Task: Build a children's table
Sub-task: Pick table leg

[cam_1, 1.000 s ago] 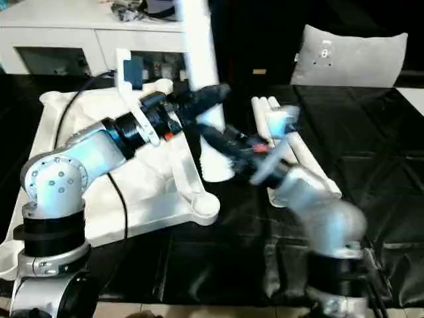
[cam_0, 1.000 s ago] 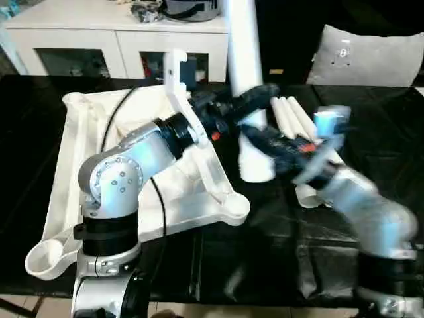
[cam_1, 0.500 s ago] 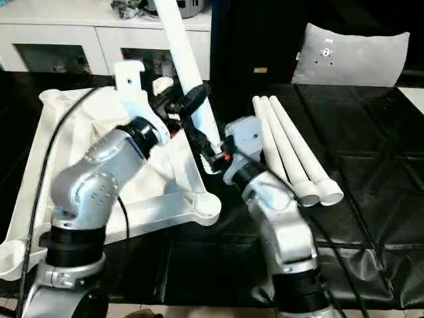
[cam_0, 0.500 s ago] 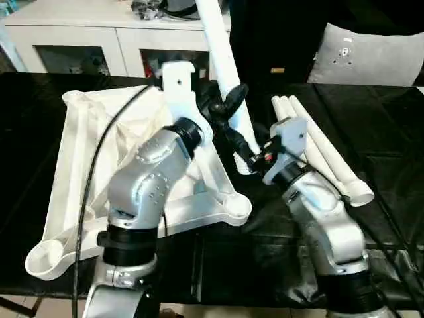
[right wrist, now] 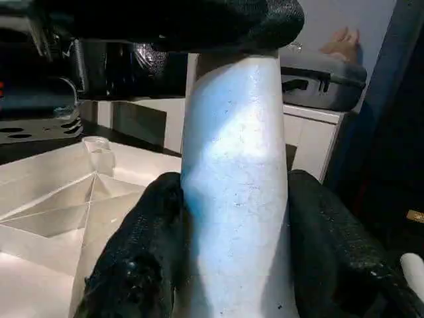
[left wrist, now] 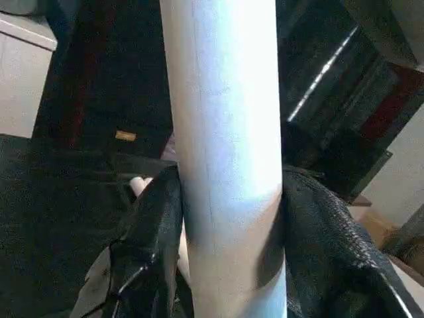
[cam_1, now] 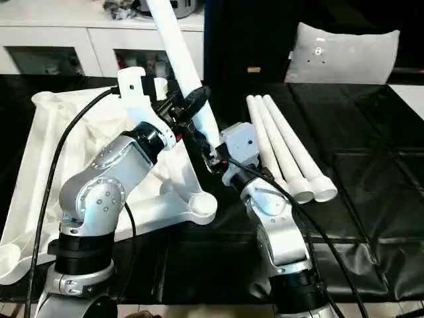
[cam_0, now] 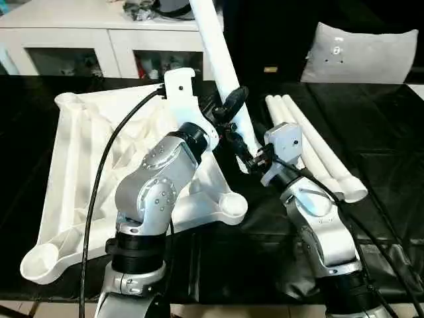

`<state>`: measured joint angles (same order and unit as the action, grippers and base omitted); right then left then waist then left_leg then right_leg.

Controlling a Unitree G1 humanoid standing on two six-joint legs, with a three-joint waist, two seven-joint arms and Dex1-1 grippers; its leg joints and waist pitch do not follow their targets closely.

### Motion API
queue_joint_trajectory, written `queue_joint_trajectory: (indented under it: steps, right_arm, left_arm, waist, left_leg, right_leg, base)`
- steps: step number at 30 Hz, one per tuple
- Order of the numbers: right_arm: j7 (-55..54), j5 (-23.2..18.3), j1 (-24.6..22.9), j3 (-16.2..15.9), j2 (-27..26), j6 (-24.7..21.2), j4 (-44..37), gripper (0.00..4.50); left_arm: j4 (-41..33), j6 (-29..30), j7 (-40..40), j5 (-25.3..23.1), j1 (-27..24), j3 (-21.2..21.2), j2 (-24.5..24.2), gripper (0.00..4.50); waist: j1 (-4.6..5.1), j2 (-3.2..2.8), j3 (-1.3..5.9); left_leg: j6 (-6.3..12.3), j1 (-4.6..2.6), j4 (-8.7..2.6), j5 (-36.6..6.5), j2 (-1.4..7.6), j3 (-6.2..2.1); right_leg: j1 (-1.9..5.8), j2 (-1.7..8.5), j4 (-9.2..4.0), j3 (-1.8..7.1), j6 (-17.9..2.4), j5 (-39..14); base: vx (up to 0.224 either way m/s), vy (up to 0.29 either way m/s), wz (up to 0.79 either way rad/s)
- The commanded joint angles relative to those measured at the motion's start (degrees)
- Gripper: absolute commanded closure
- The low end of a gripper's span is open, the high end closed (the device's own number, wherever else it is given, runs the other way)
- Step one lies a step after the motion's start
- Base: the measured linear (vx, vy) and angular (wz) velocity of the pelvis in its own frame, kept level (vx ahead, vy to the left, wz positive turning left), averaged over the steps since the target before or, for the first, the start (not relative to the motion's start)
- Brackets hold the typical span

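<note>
Together, both tools grip one white leg (cam_0: 222, 63) that stands tilted above the black desk (cam_0: 397, 152), its upper end leaning away toward the white cabinet (cam_0: 86, 40) and running out past the top of the head views. The left tool (cam_0: 233, 105) pinches the leg partway up its shaft; in the left wrist view its two black fingers (left wrist: 142, 245) press against either side of the tube (left wrist: 225, 152), with no gap showing. The right tool (cam_0: 246, 154) clamps the same leg lower down, near its bottom end, and in the right wrist view its fingers (right wrist: 139, 258) sit tight against both sides of the tube (right wrist: 235, 192), while the left tool's black finger crosses the shaft just above. The leg's bottom end hangs just beside the near right edge of the tabletop (cam_0: 79, 165), close to the round corner socket (cam_0: 228, 202) but apart from it, a little farther back than that socket. The tabletop lies upside down on the left part of the desk, ribbed underside up, with another socket (cam_0: 40, 262) at its near left corner. Three more legs (cam_0: 318, 149) lie side by side on the desk to the right of the right tool, touching one another, their wide ends toward the near edge. A grey cushion-like panel (cam_0: 361, 53) stands at the far right.
</note>
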<state>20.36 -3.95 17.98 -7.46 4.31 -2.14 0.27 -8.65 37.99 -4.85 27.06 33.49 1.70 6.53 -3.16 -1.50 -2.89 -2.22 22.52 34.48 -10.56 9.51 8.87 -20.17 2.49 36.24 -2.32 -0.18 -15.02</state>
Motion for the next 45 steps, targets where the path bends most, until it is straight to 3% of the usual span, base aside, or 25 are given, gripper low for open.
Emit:
queue_joint_trajectory:
  steps: [1,7,18,21,23,31,36,37,38,39,45]
  right_arm:
    - [0.1,0.2,1.1,-0.4,0.2,1.7,-0.6,2.59]
    - [1.8,1.1,0.5,-1.9,0.6,3.9,0.5,2.59]
    - [2.6,1.9,0.3,-3.1,1.8,5.8,2.2,2.59]
    - [2.8,1.9,0.3,-3.2,1.9,6.1,2.5,2.59]
    - [3.0,1.8,0.2,-3.4,2.0,6.3,2.7,2.59]
    - [3.3,1.5,0.2,-4.1,1.9,6.2,2.5,2.59]
    - [3.1,1.8,0.6,-4.1,1.9,6.2,2.7,2.60]
    - [2.8,2.0,0.8,-3.9,1.8,6.1,2.8,2.61]
    - [2.6,2.1,1.0,-3.6,1.7,5.8,2.8,2.61]
    - [2.6,2.1,1.1,-3.6,1.7,5.8,2.8,2.06]
    - [4.2,-0.3,1.5,-3.0,1.6,3.2,1.9,1.58]
  left_arm:
    - [-0.5,0.3,-0.8,-1.9,-1.0,-1.9,-1.1,2.59]
    - [0.0,-6.0,-5.0,-12.9,-1.7,-11.8,-9.6,2.60]
    - [0.6,-10.3,-8.2,-18.6,-1.7,-16.7,-16.0,2.60]
    - [0.5,-9.3,-7.9,-15.8,-2.3,-14.6,-14.1,2.60]
    - [0.1,-6.5,-6.7,-10.1,-2.8,-10.3,-10.2,2.60]
    - [0.7,0.4,-1.0,2.9,-3.6,-1.2,-1.4,2.62]
    - [1.3,0.6,-0.6,1.7,-3.3,-0.3,-1.0,2.63]
    - [1.4,0.6,-0.5,0.6,-3.1,-0.3,-1.3,2.63]
    - [1.6,0.3,-0.4,-0.8,-2.7,-0.4,-1.9,2.63]
    - [1.6,0.3,-0.4,-0.9,-2.6,-0.4,-2.0,2.64]
    - [2.0,-1.0,0.3,-3.7,-1.5,-1.6,-4.6,2.65]
  waist:
    - [0.08,0.52,3.53]
    - [0.10,0.32,3.57]
    - [0.20,0.26,3.65]
    - [0.26,0.30,3.61]
    - [0.25,0.71,3.63]
    - [0.17,0.74,3.60]
    - [0.13,0.83,3.54]
    - [0.14,0.61,3.49]
    - [0.24,0.89,3.46]
    - [0.18,0.75,3.48]
    - [0.44,0.60,3.47]
  left_leg:
    - [3.55,-1.00,-3.35,-3.0,3.51,-1.09]
    - [3.36,-1.13,-3.40,-3.1,3.63,-1.08]
    - [2.35,-1.21,-3.43,-2.9,3.57,-1.04]
    - [2.15,-1.16,-3.42,-3.0,3.52,-0.93]
    - [2.18,-1.07,-3.29,-2.7,3.46,-0.73]
    - [4.01,-0.96,-3.08,-3.0,3.37,-0.75]
    - [4.37,-1.07,-3.20,-3.9,3.41,-0.78]
    - [4.21,-1.06,-3.30,-4.2,3.45,-0.86]
    - [4.04,-1.03,-3.32,-4.6,3.44,-0.82]
    - [3.87,-1.10,-3.35,-4.5,3.49,-0.87]
    - [3.44,-1.02,-3.45,-5.1,3.42,-0.95]
  right_leg:
    - [2.34,5.27,-3.69,2.78,-11.8,9.6]
    - [2.11,5.23,-3.62,2.82,-11.0,9.1]
    - [2.10,5.17,-3.41,2.78,-11.2,9.8]
    - [2.15,5.18,-3.35,2.80,-11.6,10.2]
    - [2.31,5.30,-3.17,2.86,-12.5,11.0]
    - [2.30,5.21,-3.50,2.81,-13.1,9.3]
    - [2.09,5.08,-3.77,2.79,-12.4,7.4]
    - [2.05,5.13,-3.82,2.79,-12.1,6.8]
    - [2.10,5.11,-3.92,2.79,-11.8,6.2]
    - [2.07,5.15,-3.88,2.80,-11.7,6.0]
    - [2.15,5.18,-3.89,2.80,-11.2,6.3]
  base:
    - [0.000,0.000,0.00]
    - [0.000,0.000,0.00]
    - [0.000,0.000,0.00]
    - [0.000,0.000,0.00]
    - [0.000,0.000,0.00]
    - [0.000,0.000,0.00]
    - [0.000,0.000,0.00]
    - [0.000,0.000,0.00]
    - [0.000,0.000,0.00]
    - [0.000,0.000,0.00]
    - [0.000,0.000,0.00]
